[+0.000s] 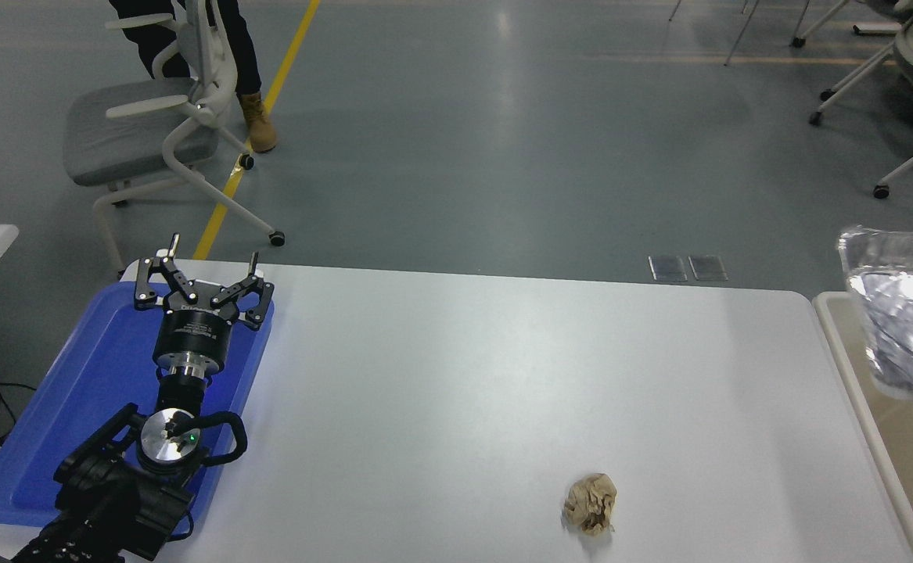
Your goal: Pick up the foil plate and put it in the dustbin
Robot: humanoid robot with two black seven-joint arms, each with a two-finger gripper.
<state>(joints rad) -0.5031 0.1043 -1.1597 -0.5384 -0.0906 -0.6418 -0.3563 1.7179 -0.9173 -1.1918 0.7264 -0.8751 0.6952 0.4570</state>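
Note:
The crinkled silver foil plate [906, 313] is at the right edge of the head view, partly cut off by the frame. It hangs tilted above the dustbin [843, 367], whose cream-white rim and beige inside show just past the table's right side. The right arm and its gripper are out of view, so what holds the plate cannot be seen. My left gripper [204, 270] is open and empty, parked over the blue tray at the lower left.
A flat blue tray [57, 414] lies at the table's left under the parked arm. A crumpled tan paper ball [591, 504] sits near the front edge. An office chair [143, 133] and a person's legs are beyond the table's far left.

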